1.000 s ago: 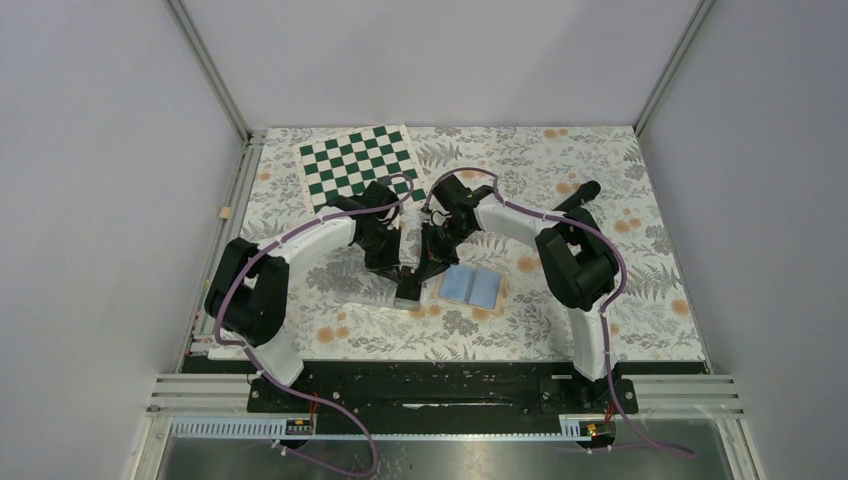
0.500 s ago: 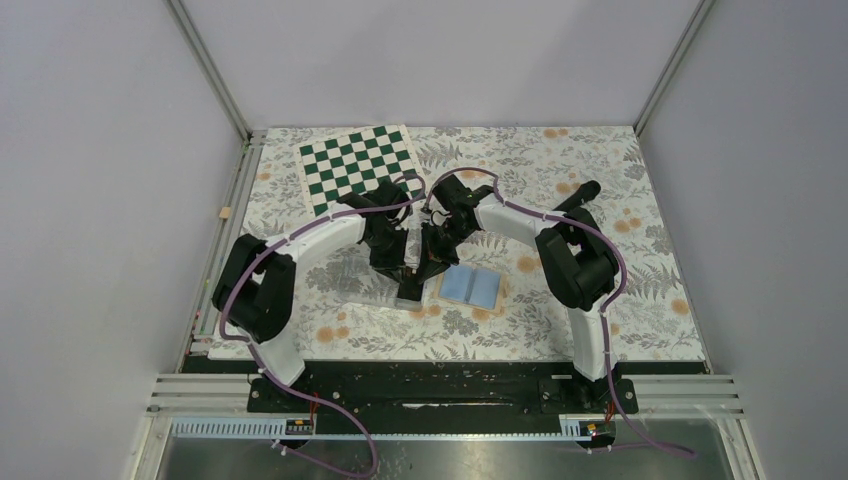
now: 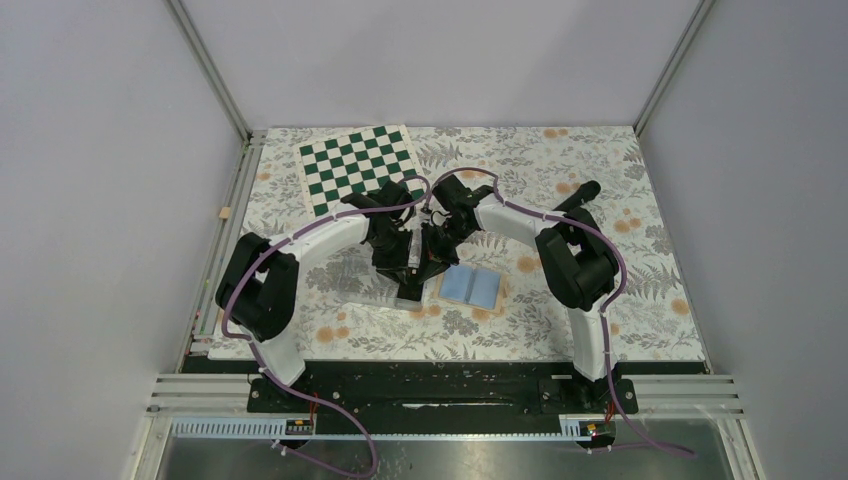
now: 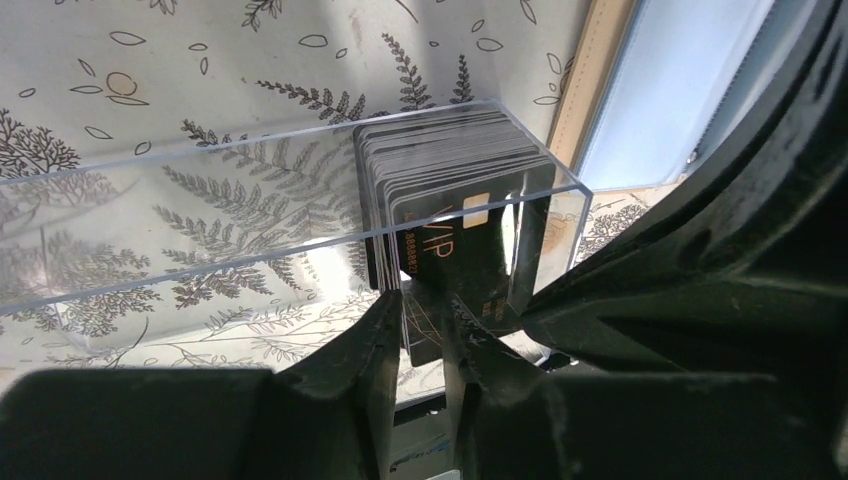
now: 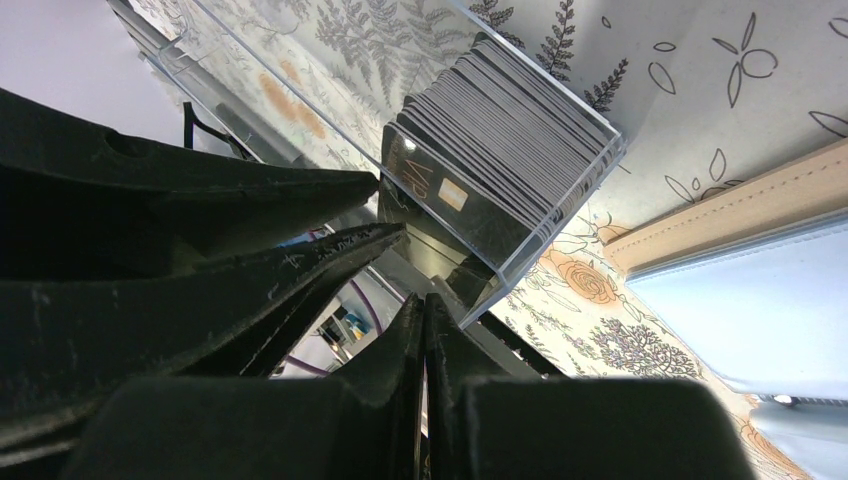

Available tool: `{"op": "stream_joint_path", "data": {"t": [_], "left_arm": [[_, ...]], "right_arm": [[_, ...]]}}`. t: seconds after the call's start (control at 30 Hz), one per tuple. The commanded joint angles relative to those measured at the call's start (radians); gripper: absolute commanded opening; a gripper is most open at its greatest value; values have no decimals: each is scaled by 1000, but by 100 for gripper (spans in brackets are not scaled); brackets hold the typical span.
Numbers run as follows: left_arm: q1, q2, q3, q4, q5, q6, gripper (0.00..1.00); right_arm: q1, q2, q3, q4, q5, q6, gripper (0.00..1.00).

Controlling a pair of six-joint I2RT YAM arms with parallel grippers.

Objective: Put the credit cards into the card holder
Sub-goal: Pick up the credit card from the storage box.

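A stack of black credit cards point(image 4: 450, 160) stands on edge in a clear plastic tray point(image 4: 200, 200), also in the right wrist view point(image 5: 510, 110). The front card point(image 4: 450, 255), marked VIP with a gold chip, is pulled partly out of the stack. My right gripper point(image 5: 425, 310) is shut on the edge of this card point(image 5: 430, 195). My left gripper point(image 4: 425, 315) stands narrowly open around the card's lower corner, at the tray's end wall. The card holder point(image 3: 470, 287) lies open, blue lining up, just right of the tray point(image 3: 397, 290). Both grippers meet there, the left point(image 3: 405, 275) and the right point(image 3: 425, 268).
A green and white chessboard mat point(image 3: 360, 165) lies at the back left. A black microphone point(image 3: 578, 195) lies at the back right, behind the right arm. The open holder's tan rim point(image 4: 590, 90) is close beside the tray. A floral cloth covers the table.
My left arm has shifted right, closer to the tray's end and the right gripper. The right gripper and the card holder have stayed in place.
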Motion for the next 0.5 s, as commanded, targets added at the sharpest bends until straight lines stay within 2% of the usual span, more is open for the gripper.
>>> {"op": "stream_joint_path", "data": {"t": [0.0, 0.1, 0.23, 0.37, 0.4, 0.47], "left_arm": [[-14, 0, 45, 6, 12, 13, 25], [-15, -1, 46, 6, 14, 12, 25], [-15, -14, 47, 5, 4, 9, 15], [-15, -13, 48, 8, 25, 4, 12], [-15, -14, 45, 8, 19, 4, 13], [-11, -20, 35, 6, -5, 2, 25]], "right_arm": [[12, 7, 7, -23, -33, -15, 4], [9, 6, 7, -23, -32, -14, 3], [10, 3, 6, -23, -31, -16, 4], [10, 1, 5, -23, -31, -16, 4], [9, -3, 6, -23, -30, -17, 3], [10, -19, 7, -23, -18, -19, 3]]}}
